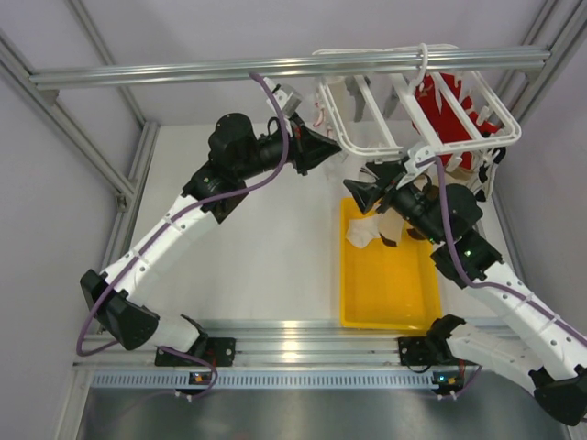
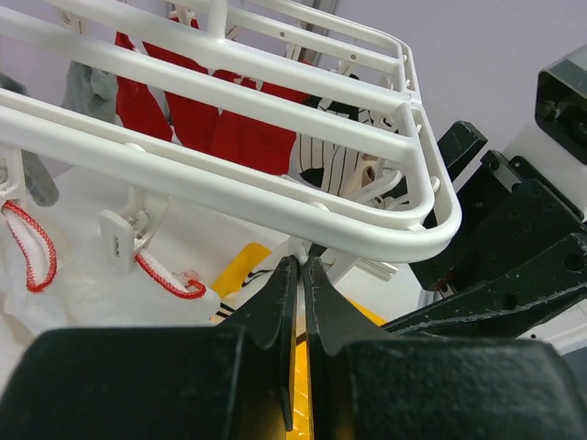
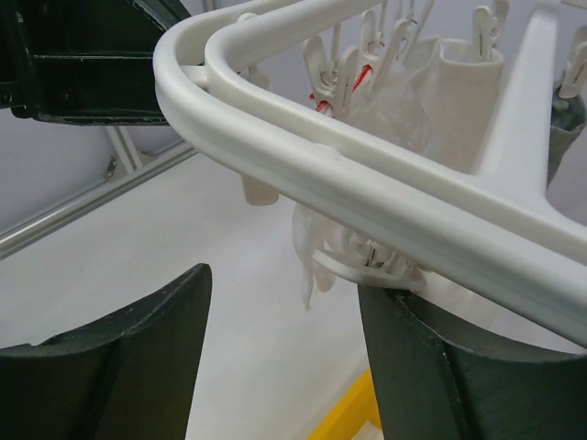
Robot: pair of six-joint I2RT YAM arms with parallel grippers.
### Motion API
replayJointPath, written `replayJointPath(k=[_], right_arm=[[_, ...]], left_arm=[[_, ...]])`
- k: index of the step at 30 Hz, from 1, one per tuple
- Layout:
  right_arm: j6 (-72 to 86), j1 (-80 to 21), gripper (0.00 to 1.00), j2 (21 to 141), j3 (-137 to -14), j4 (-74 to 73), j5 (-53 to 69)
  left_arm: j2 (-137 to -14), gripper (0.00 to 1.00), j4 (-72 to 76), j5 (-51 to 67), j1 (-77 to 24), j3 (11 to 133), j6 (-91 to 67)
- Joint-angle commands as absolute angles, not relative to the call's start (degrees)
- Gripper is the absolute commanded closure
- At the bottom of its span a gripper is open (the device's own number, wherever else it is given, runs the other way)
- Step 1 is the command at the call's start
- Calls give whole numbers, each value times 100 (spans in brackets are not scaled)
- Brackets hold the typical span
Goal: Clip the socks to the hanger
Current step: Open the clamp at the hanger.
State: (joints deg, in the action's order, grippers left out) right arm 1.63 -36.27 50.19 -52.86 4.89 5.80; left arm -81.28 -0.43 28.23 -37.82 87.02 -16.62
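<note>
Socks are lying in the yellow tray below the hanger, beneath whose corner the shut, seemingly empty left gripper is hovering, while the partly open, empty right gripper is framing a clip and needs centring before squeezing.
</note>
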Motion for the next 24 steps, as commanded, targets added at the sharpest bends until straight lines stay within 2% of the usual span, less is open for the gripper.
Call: replayJointPath(k=[1,9,14,24], right_arm=[[150,-3665,35,4878,-5274,1309,325],[53,-3674,38,4913,-5309,1635,404],[-176,-3709,43,5027,-5379,1652,633],[-167,-3771,43,5291,-5528,1854,624]], left_arm=[[-8068,100,176,3023,-3788,8886,-2371],[-8086,100,176,2821,-3788,8772,-3067],[-8042,100,202,2690,-3779,8631,-3375],[-7972,100,264,2689,-3797,8534,-3560]])
